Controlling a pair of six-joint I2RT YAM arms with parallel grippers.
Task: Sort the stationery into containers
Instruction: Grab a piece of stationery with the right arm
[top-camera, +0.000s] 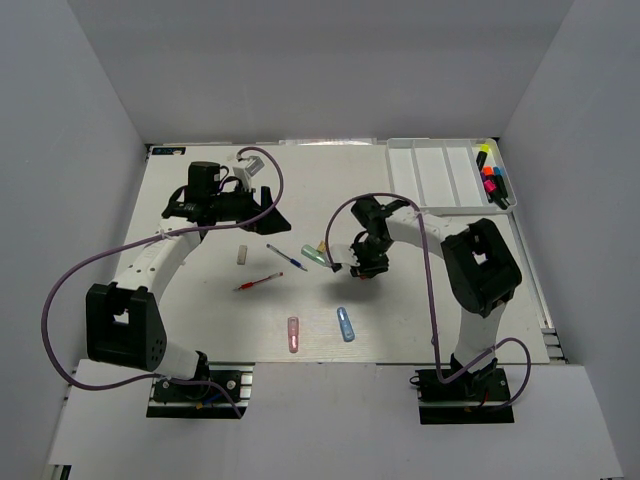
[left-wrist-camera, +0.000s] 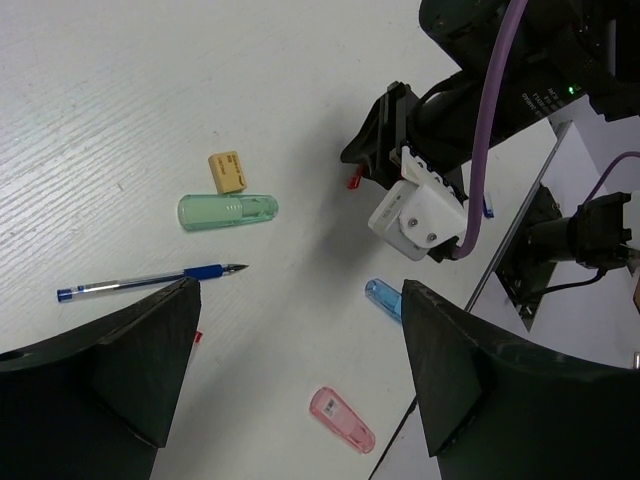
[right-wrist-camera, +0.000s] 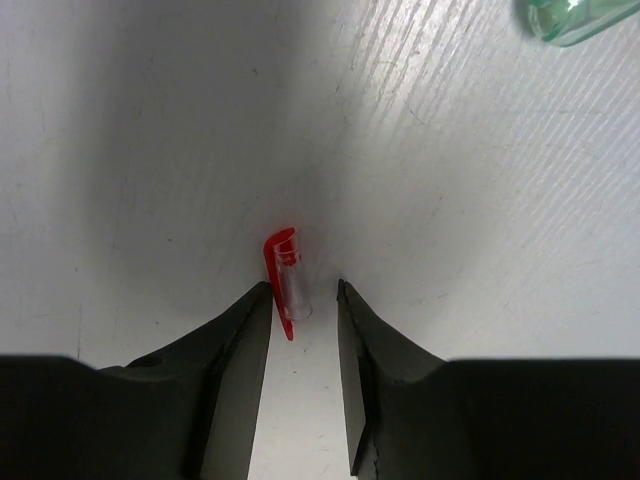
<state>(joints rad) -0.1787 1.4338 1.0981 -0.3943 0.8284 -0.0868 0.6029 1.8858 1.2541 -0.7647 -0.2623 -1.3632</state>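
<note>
One red pen cap (right-wrist-camera: 285, 280) lies lengthwise between fingers (right-wrist-camera: 235, 350) of right end effector (right-wrist-camera: 303, 300).

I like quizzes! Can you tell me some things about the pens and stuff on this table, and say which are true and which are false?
1. The highlighters lie in the white tray. True.
2. The left gripper holds the blue pen. False: its jaws are wide open and empty, and the pen lies on the table.
3. A red pen cap sits between the jaws of the right gripper. True.
4. The pink capsule is in the tray. False: it lies on the table, near the blue capsule.
</note>
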